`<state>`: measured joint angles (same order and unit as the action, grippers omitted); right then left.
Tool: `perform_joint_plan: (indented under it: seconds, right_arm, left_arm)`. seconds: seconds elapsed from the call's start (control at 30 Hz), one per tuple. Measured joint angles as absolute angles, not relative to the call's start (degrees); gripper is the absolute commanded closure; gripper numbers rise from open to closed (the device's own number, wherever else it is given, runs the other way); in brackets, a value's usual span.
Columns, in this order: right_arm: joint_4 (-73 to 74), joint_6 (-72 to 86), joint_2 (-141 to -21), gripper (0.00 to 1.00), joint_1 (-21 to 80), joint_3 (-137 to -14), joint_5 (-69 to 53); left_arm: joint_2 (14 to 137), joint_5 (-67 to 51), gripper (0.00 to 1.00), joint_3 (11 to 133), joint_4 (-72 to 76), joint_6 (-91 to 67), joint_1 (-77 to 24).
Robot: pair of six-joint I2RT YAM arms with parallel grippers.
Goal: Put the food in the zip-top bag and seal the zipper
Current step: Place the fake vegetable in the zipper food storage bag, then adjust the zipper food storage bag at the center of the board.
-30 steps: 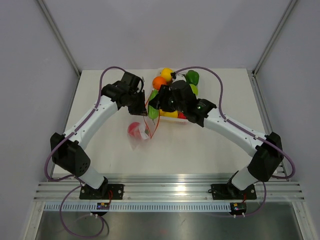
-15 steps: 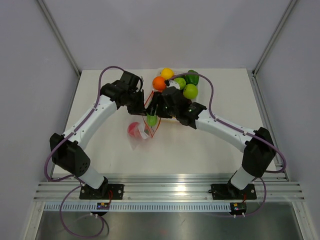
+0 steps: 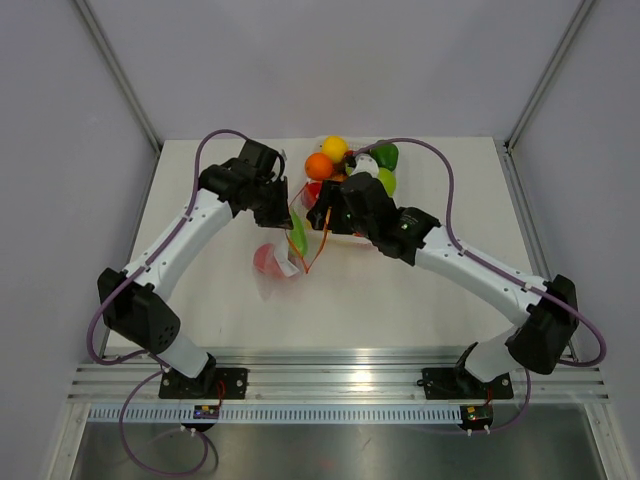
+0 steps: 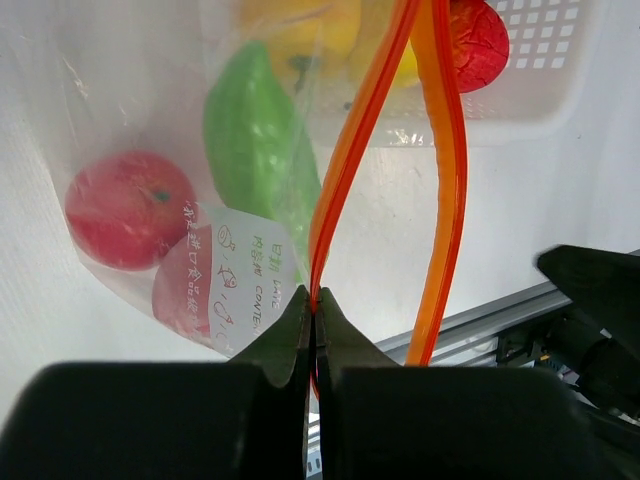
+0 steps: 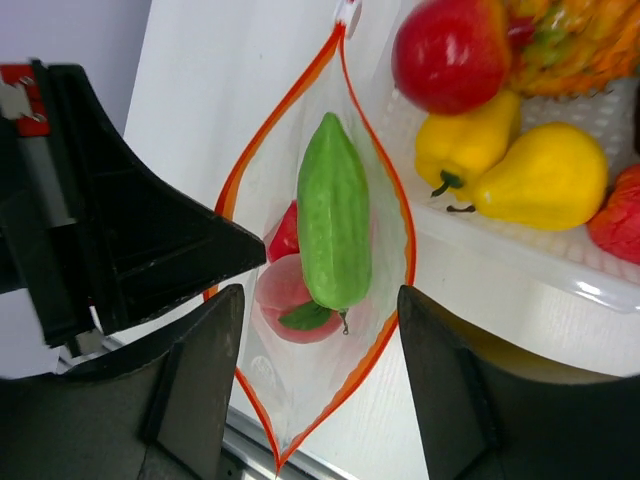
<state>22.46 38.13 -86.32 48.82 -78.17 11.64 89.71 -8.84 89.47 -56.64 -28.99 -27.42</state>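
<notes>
Top cam: left arm (image 3: 195,228) and right arm (image 3: 470,268) reach in from the near edge and meet mid-bench (image 3: 400,300) over the bag (image 3: 275,275). From here we can't tell what the jaws are doing, since the wrists hide them.

Left wrist cam settles that. The left jaws are closed and pinch one lip of the orange zipper (image 4: 447,150), with the other lip bowed away, so the mouth is open. Through the clear plastic we see a red apple (image 4: 130,210), a cucumber (image 4: 255,140) beside it and sth pink behind a handwritten label (image 4: 250,275). The white tray (image 4: 540,100) sits just past the bag.

Right wrist cam looks straight down into the mouth, which no other view gives. The zipper makes a leaf-shaped loop, and the cucumber lies lengthwise inside it over a peach (image 5: 285,285). The right jaws are spread wide either side of the loop, above it, w/ nothing gripped. Same cam shows tray contents close up: red fruit (image 5: 450,50), yellow pepper (image 5: 455,150), pear (image 5: 545,180).

Only the top cam shows the far end of the tray, w/ an orange (image 3: 319,165), a yellow fruit (image 3: 334,148) and a green pepper (image 3: 384,155). It also shows the bag lying on the bench just left of the tray, near the middle.
</notes>
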Motion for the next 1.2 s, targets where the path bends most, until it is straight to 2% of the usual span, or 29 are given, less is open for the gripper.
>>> perform_joint_plan:
  seconds: [0.2, 0.27, 0.33, 0.37, 0.47, 0.5, 0.53, 0.67, 0.93, 1.07, 1.1, 1.13, 1.2]
  right_arm:
    - [23.55, 37.3, -85.32, 0.27, 48.82, -78.22, 15.44]
    - [24.25, 37.28, -86.94, 0.29, 48.82, -78.22, 15.57]
    - [24.86, 37.26, -88.84, 0.35, 48.82, -78.22, 15.31]
    - [25.34, 37.19, -90.02, 0.5, 48.82, -78.22, 15.09]
    - [26.04, 36.77, -92.9, 0.81, 48.8, -78.26, 13.23]
    - [26.41, 36.8, -93.47, 0.96, 48.8, -78.26, 12.47]
    - [26.57, 36.45, -93.62, 1.0, 48.8, -78.26, 12.34]
    - [27.35, 35.62, -93.38, 1.0, 48.8, -80.14, 12.36]
    - [26.2, 34.37, -92.4, 1.0, 48.77, -86.04, 7.86]
    - [23.75, 35.86, -92.33, 1.0, 48.82, -85.41, 5.02]
    - [23.29, 36.21, -92.33, 1.0, 48.82, -84.93, 4.78]
    - [22.94, 36.49, -92.36, 1.0, 48.82, -84.2, 4.51]
    - [22.57, 37.17, -92.44, 1.0, 48.82, -82.63, 3.81]
  left_arm:
    - [89.56, -8.84, 1.0, 90.04, -56.97, -28.97, -27.44]
    - [89.08, -8.84, 1.0, 90.15, -57.1, -28.97, -27.42]
    - [88.42, -8.8, 1.0, 90.35, -57.34, -28.95, -27.42]
    - [88.12, -8.8, 1.0, 90.39, -57.41, -28.95, -27.42]
    - [87.07, -8.8, 1.0, 90.41, -57.43, -28.95, -27.42]
    - [86.85, -8.75, 1.0, 90.43, -57.49, -28.93, -27.42]
    - [86.76, -8.64, 1.0, 90.67, -57.87, -28.84, -27.42]
    - [86.74, -6.31, 1.0, 93.97, -61.58, -27.55, -27.27]
    - [85.73, 5.41, 1.0, 113.89, -71.46, -24.12, -25.39]
    - [82.61, 6.76, 1.0, 112.29, -72.29, -23.44, -25.56]
    - [81.97, 6.59, 0.95, 109.97, -71.64, -23.31, -25.56]
    - [81.36, 6.24, 0.82, 107.0, -70.74, -23.2, -25.54]
    - [81.56, 5.43, 0.65, 101.71, -69.95, -22.72, -25.54]
